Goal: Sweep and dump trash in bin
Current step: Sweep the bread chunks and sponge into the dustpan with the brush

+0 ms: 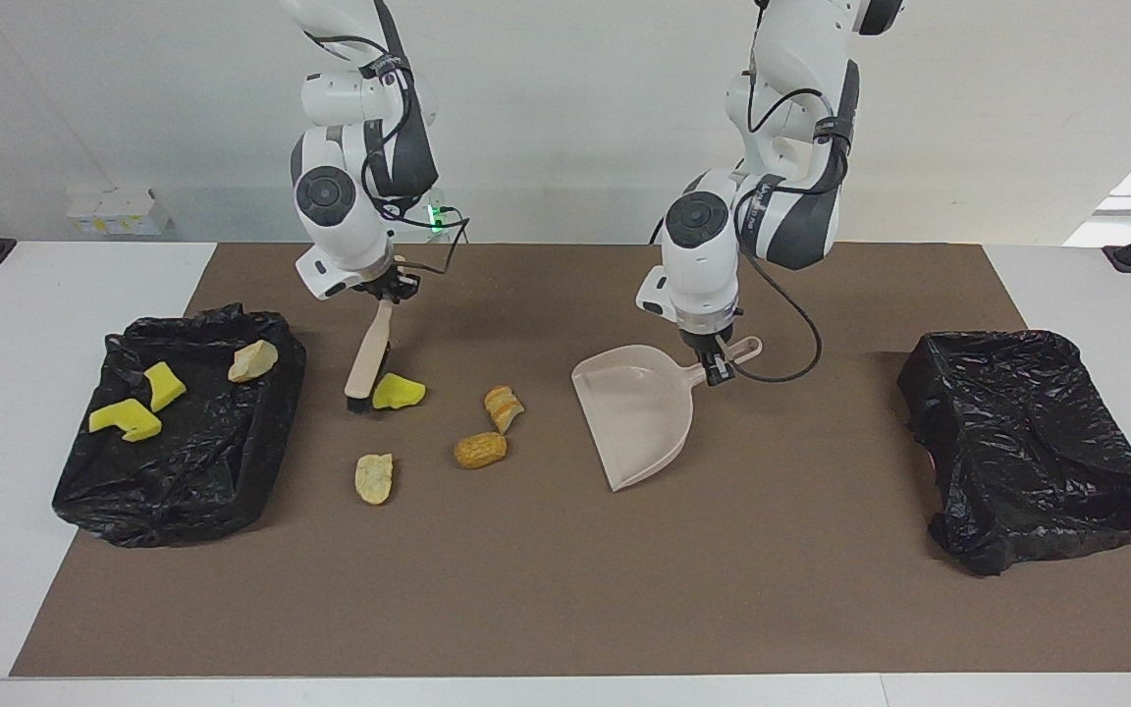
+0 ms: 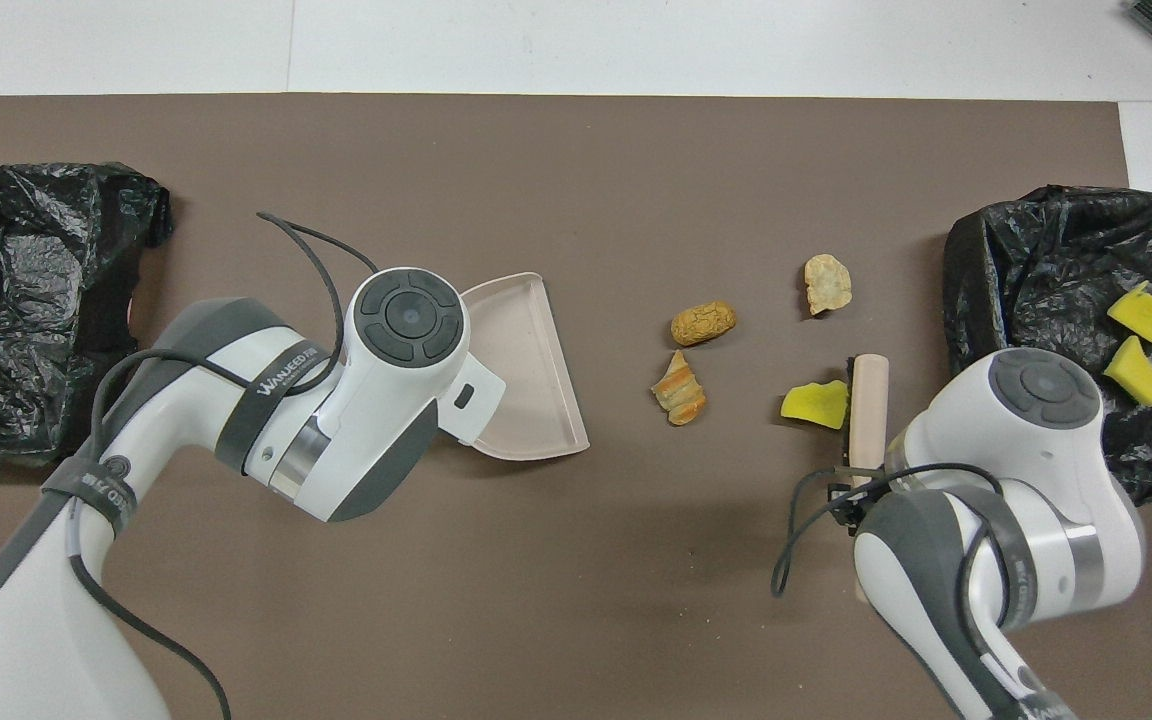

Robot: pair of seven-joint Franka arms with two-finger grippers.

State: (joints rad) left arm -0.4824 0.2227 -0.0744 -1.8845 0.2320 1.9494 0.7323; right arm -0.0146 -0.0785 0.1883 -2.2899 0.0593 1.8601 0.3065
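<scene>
Both tools are closed on something: the right tool (image 1: 384,290) is clamped on the handle of the beige brush (image 1: 370,357), and the left tool (image 1: 713,355) grips the handle of the beige dustpan (image 1: 636,410). Taking the dustpan as the landmark, it lies flat on the brown mat (image 1: 565,589) that covers the surface, mouth turned toward the right arm's end. The brush stands slanted, toward the right arm's end from the dustpan, its bristle end down on the mat and touching a yellow sponge chunk (image 1: 397,392). Between that chunk and the dustpan lie two bread-like lumps close together: a striped one (image 1: 503,407) and, just beside it and slightly farther from the robots, a golden-brown one (image 1: 480,450). A paler lump (image 1: 374,477) sits a little more toward the right arm's end, well apart from the dustpan. At the right arm's end is a bin lined with black plastic (image 1: 173,491), holding two yellow sponge pieces (image 1: 126,419) (image 1: 166,384) and a tan lump (image 1: 253,360). A second black-lined bin (image 1: 1027,442) sits at the left arm's end, well apart from the dustpan.
</scene>
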